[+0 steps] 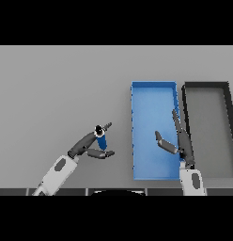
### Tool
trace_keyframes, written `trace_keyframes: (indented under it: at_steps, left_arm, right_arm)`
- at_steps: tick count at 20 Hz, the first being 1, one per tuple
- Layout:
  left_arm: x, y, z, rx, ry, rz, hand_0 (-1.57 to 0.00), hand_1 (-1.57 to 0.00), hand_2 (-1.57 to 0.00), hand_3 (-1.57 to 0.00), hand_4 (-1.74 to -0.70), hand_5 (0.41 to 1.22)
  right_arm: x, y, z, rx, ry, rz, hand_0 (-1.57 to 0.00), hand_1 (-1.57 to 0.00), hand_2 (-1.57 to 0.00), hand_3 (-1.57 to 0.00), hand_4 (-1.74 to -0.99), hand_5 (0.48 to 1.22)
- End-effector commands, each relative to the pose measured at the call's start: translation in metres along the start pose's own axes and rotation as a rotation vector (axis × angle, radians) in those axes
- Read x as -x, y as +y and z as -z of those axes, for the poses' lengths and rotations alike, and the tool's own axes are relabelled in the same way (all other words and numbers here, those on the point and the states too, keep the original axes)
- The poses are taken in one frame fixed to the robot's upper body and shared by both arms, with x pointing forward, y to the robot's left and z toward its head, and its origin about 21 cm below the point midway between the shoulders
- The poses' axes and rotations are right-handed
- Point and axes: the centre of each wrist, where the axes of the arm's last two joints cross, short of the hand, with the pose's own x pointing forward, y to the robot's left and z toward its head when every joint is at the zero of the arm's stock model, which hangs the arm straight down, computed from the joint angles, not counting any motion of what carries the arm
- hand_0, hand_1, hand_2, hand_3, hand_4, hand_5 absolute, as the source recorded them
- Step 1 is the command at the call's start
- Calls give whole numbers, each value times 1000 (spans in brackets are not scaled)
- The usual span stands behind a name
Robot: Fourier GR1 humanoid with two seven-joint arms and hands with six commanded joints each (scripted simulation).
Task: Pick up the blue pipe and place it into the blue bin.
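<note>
- I see my left hand (90, 143) open around the blue pipe (101, 140), left of the blue bin (153, 89).
- My right hand (177, 141) hovers open-fingered over the bin's right side.

On the flat grey bench (57, 84), the shallow blue rectangular bin (153, 101) lies right of centre, with the dark grey rectangular bin (207, 122) just beside it on its right. The short blue pipe (101, 140) sits left of both, within the left hand (90, 145). The right hand (177, 141) is over the blue bin's right side.
</note>
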Motion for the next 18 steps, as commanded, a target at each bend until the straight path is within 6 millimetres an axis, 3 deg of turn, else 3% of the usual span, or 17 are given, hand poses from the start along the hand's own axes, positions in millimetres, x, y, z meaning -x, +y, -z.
trace_keyframes:
  at_steps: [1, 3, 4, 5, 7, 10, 13, 18]
  left_arm:
    - [1, -2, 3, -4, -10, -10, 1, 1, 1, 1, -1107, 463]
    - [0, -7, 11, -12, -37, -74, 1, -41, -151, -121, -1186, 550]
    - [0, -10, 12, -15, -54, -101, -10, -156, -308, -276, -1243, 613]
    - [2, -10, 12, -26, -61, -133, -125, -319, -485, -535, -1281, 735]
    - [2, -13, 13, -40, -71, -152, -602, -752, -865, -908, -1439, 910]
    - [-4, -19, 16, -16, -81, -151, -1075, -1151, -1210, -1194, -1580, 1062]
    - [-5, -28, 15, -23, -114, -116, -1317, -1356, -1386, -1378, -1513, 1139]
    - [-29, -26, 22, -57, -226, -120, -1488, -1501, -1510, -1508, -1474, 1194]
  right_arm:
    - [0, 1, 2, 3, 10, 14, 1, 1, 1, 1, -1207, 650]
    - [3, 1, -2, -6, -4, 12, 1, 1, 1, 1, -1213, 655]
    - [3, 0, 0, -6, -3, 18, 1, 1, 1, 1, -1217, 655]
    - [1, 2, 0, -10, -7, 20, 1, 1, 1, 1, -1220, 656]
    - [2, 2, 0, -4, 2, 18, 1, 1, 1, 1, -1219, 657]
    - [4, 3, 1, -10, 13, 35, 1, 1, 1, 1, -1233, 660]
    - [3, 4, 2, -18, -3, 39, 1, 1, 1, 1, -1222, 646]
    - [2, -2, 5, -6, 17, 53, 1, 1, 1, 1, -1225, 630]
